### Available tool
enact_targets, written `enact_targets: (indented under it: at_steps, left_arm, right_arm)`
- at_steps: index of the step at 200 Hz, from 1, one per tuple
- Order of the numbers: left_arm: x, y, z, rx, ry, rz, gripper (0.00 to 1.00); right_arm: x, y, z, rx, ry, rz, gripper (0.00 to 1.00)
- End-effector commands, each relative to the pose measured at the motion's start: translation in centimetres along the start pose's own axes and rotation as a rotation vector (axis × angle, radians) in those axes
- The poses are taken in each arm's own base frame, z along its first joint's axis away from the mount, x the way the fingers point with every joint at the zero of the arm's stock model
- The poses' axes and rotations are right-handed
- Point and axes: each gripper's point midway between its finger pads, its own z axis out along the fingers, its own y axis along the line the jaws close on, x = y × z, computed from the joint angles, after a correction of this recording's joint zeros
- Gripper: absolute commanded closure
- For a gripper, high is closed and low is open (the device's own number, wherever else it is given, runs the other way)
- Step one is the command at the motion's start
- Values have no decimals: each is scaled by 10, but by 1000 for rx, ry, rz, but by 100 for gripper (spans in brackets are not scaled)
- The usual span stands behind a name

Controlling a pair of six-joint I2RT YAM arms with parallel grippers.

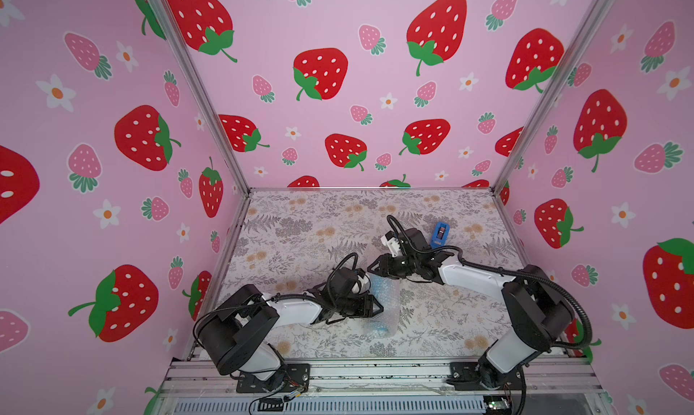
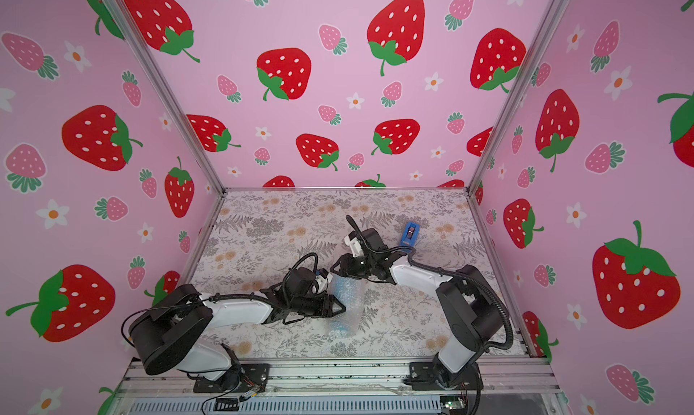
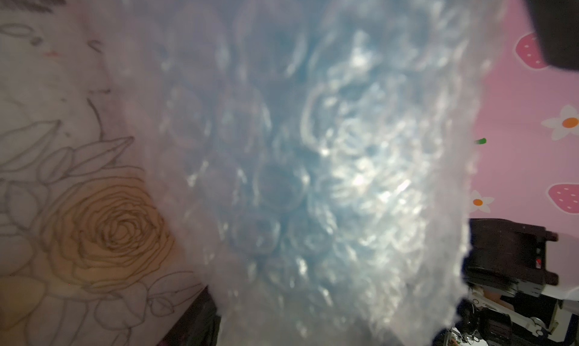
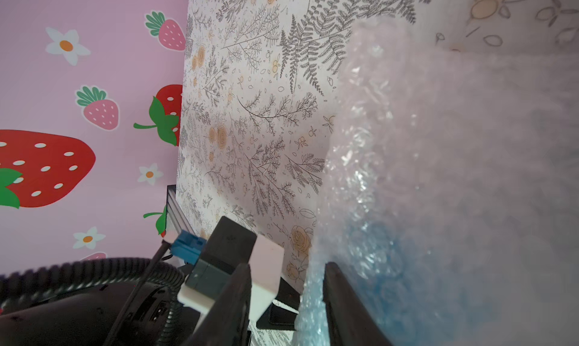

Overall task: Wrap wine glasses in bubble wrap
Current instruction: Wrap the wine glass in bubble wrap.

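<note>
We find no text, label, brand or number that we can read in any view. The blue tape dispenser (image 1: 440, 236) right of centre in both top views shows a dark patch on its face, too small for us to make out, and the strawberry walls (image 1: 338, 18) and the floral surface (image 1: 300, 214) carry only printed pictures.

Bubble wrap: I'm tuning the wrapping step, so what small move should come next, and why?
Probably move the right gripper over to the blue tape dispenser to grasp it. In the right wrist view its jaws stand apart with the bubble wrap edge between them, against one finger. The goblet shows blue through film that looks loose, so tape seems needed to hold it closed.
</note>
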Motion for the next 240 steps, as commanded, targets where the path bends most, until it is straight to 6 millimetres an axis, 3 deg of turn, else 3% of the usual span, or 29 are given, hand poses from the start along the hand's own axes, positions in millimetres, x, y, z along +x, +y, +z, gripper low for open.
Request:
enact_targets:
  at_steps: [1,55,94,137,169,202,219,240]
  left_arm:
    - [2,10,1,-32,-14,13,37]
    - [1,2,5,31,-16,28,34]
    - [5,0,11,51,26,52,42]
    - [9,-11,15,90,61,98,56]
    - [9,-6,18,50,63,99,58]
    - [6,-5,20,11,54,104,62]
    - [5,-6,23,-9,50,111,64]
    - [4,-7,27,-18,40,110,68]
  right_arm:
    - [9,-14,-7,45,12,12,60]
    - [26,-35,-26,97,-4,40,60]
    - [25,-38,-37,91,-30,54,60]
    - [-9,-27,-63,49,-107,34,60]
    - [-50,-33,-117,66,-239,28,60]
    - [-80,-72,-184,159,-405,93,60]
    - [-86,-99,-203,189,-450,158,60]
    - [-88,-130,-212,208,-460,232,60]
